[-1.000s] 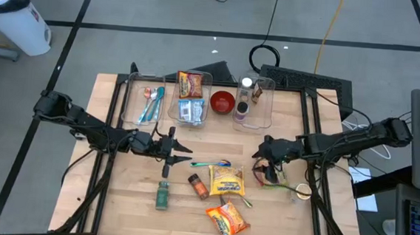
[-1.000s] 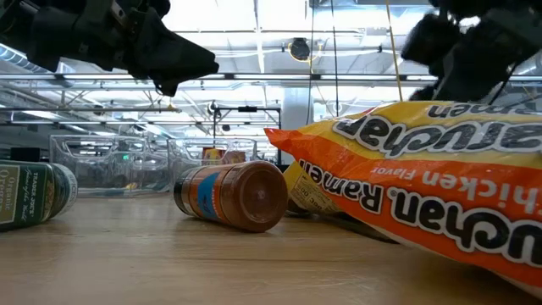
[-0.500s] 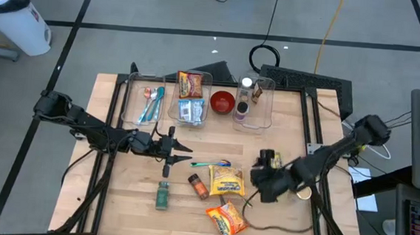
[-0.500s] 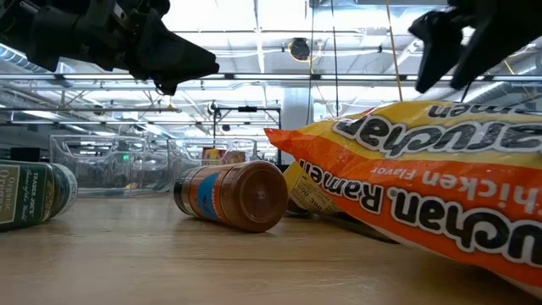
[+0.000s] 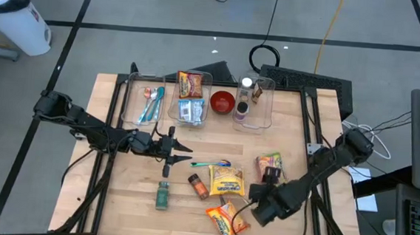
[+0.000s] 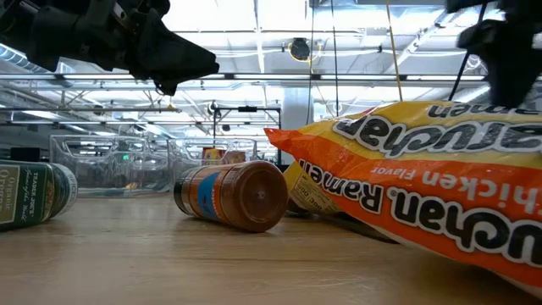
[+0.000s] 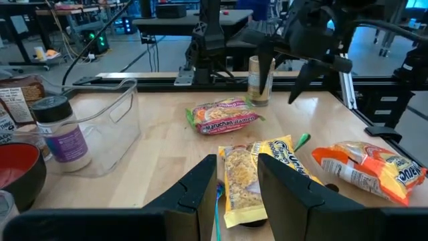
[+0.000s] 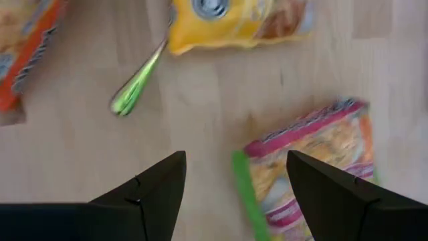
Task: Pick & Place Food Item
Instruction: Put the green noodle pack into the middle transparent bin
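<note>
A pink-and-green noodle packet [image 5: 269,166] lies flat on the table's right half, also seen in the right wrist view [image 8: 314,167]. My right gripper [image 5: 261,207] hangs open above the table, near side of that packet, pointing steeply down, nothing between its fingers. Left of it lie a yellow noodle packet [image 5: 226,181] and an orange ramen packet [image 5: 226,219]. My left gripper [image 5: 182,151] waits open and level at the table's left-middle, its fingers [image 7: 200,194] apart and holding nothing.
An orange spice jar [image 5: 198,185] and a green jar [image 5: 162,196] lie on their sides. A green-handled spoon [image 8: 137,84] lies by the yellow packet. Along the far edge stand three clear bins [image 5: 143,102] [image 5: 189,97] [image 5: 252,102] and a red bowl [image 5: 222,101].
My right gripper has swung from over the pink-and-green packet toward the table's near edge and tipped from slanting to pointing steeply down, staying open. The packet lies still on the table where the gripper was.
</note>
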Available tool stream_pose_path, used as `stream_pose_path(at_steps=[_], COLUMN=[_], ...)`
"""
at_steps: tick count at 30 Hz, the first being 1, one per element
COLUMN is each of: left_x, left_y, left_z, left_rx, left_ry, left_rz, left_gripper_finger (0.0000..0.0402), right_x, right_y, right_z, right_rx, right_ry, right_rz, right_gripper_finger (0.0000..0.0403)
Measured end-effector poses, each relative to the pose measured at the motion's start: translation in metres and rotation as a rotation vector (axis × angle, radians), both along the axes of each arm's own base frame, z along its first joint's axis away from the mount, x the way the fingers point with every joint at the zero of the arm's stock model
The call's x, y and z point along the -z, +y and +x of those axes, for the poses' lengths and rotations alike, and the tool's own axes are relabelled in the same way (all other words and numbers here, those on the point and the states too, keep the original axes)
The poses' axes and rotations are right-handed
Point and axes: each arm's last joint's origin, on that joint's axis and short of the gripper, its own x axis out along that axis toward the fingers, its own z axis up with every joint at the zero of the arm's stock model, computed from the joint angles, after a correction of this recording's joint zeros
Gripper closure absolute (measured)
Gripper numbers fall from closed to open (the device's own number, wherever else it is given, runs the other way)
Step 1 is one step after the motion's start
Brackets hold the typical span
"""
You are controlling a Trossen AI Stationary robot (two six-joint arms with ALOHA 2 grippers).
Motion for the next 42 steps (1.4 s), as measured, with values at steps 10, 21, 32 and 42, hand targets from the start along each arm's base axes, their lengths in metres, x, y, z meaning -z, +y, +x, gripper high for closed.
stream_pose_path(at_steps=[10,21,32,42], left_x=[0.0,0.001,0.002,0.005], left_y=[0.0,0.0,-0.003,-0.01], left_z=[0.0,0.0,-0.001,-0.003], left_rx=[-0.006,-0.014,-0.01,0.009], left_ry=[0.002,0.01,0.03,0.06], left_rz=[-0.044,-0.1,-0.15,-0.175], left_gripper_finger=[0.0286,0.0286,0.0286,0.0286], right_x=[0.003,0.04,0.041,0.071], right_y=[0.034,0.042,0.036,0.039], right_z=[-0.029,-0.024,-0.023,-0.018], right_rx=[0.019,0.012,0.007,-0.03], right_ry=[-0.131,-0.073,-0.106,-0.02], right_rz=[-0.05,-0.206,-0.323,-0.413], right_gripper_finger=[0.0152,0.0152,0.0152,0.0152])
